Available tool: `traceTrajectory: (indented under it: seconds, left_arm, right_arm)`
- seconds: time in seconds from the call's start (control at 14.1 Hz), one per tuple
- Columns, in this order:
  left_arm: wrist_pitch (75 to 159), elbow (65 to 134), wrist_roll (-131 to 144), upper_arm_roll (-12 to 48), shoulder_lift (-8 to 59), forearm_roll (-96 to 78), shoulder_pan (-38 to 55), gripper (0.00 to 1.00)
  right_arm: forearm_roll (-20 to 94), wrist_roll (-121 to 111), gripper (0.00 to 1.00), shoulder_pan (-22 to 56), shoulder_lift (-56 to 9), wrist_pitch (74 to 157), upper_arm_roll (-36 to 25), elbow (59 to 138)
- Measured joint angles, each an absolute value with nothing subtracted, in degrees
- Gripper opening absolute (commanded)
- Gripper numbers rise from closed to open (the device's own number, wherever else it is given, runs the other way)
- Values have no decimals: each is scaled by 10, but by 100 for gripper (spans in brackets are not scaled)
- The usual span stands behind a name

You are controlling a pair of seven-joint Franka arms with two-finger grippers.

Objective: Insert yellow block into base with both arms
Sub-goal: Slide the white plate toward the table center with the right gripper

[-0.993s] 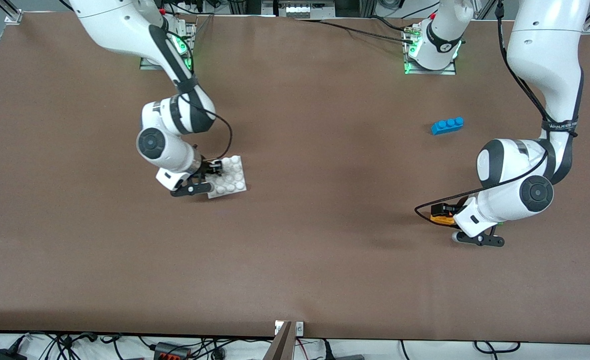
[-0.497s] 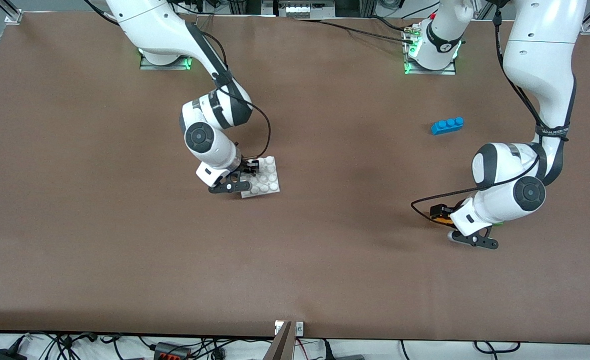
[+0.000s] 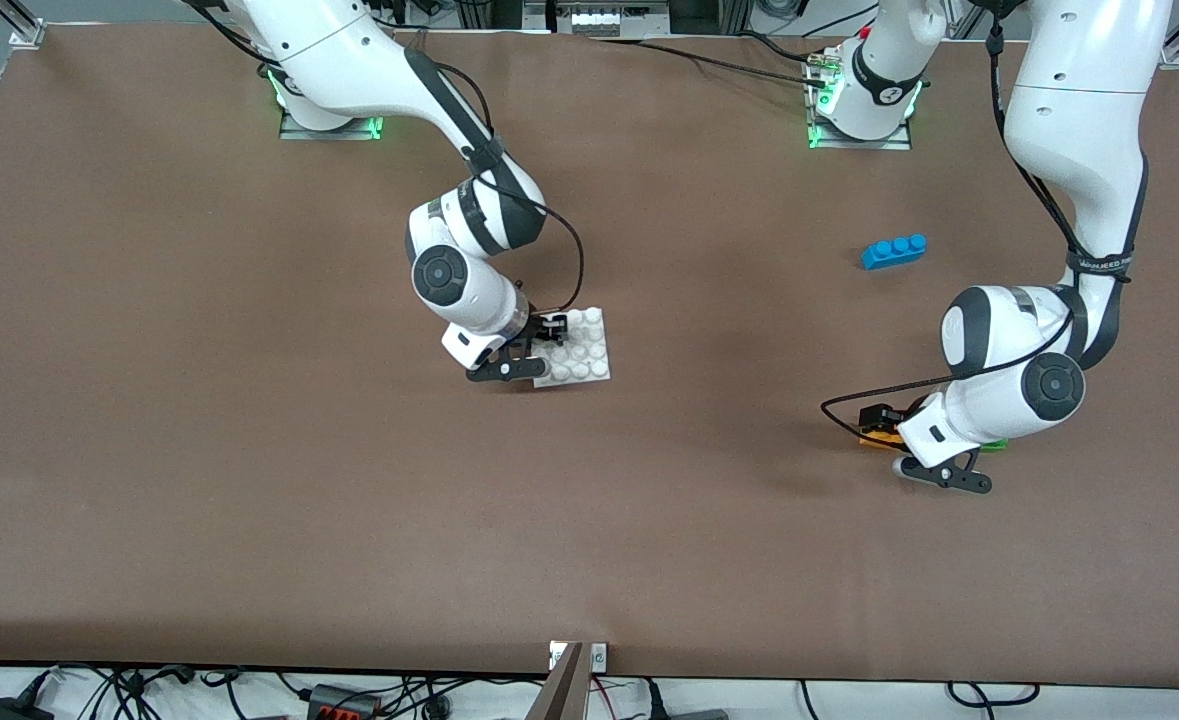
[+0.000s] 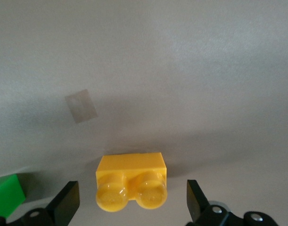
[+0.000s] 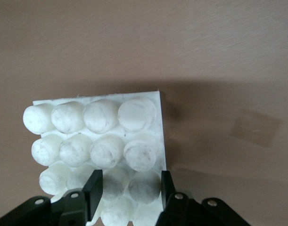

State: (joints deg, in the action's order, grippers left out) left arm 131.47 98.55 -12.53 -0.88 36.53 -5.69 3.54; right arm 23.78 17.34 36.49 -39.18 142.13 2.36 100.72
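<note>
Two arms are working here. Right claw (image 3: 549, 335) is clamping down on one edge of the white base (image 3: 581, 352), pinching the plate's studs between its fingers (image 5: 93, 188); the base is sitting around the middle of the brown surface (image 3: 199, 450). Left claw (image 3: 894, 425) is hanging low over the yellow block (image 4: 132, 181) with its fingers (image 4: 66, 205) spread wide on either side of it, not touching. That block is resting on the surface toward the left arm's end, with a green brick (image 4: 7, 195) just beside it. Blue three-stud brick (image 3: 893, 251) is lying farther from the front camera than the yellow one, well apart.
</note>
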Motion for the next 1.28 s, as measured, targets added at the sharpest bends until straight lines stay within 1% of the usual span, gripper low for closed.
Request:
traceTrajectory:
  seconds: [0.35, 0.71, 0.85, 1.06, 1.14, 1.21, 1.28]
  left_arm:
    - [1318, 993, -126, -9, 369, -57, 33, 100]
    - [1337, 993, -126, -9, 381, -57, 33, 100]
    - [1339, 993, -126, -9, 383, -57, 33, 100]
    - [1339, 993, -126, -9, 384, -57, 33, 100]
    - [1339, 993, -126, -9, 384, -57, 33, 98]
    - [1339, 993, -126, -9, 384, -57, 33, 94]
    - [1339, 993, -126, -9, 384, -57, 33, 91]
  right_arm:
    - [284, 228, 55, 387, -415, 1425, 30, 977]
    - [287, 247, 55, 398, -426, 1425, 31, 959]
    - [287, 247, 58, 404, -431, 1427, 31, 952]
    - [284, 243, 58, 418, -438, 1433, 32, 942]
    - [284, 243, 58, 420, -439, 1434, 32, 940]
    - [284, 243, 60, 422, -440, 1435, 32, 939]
    - [283, 242, 73, 423, -440, 1435, 32, 938]
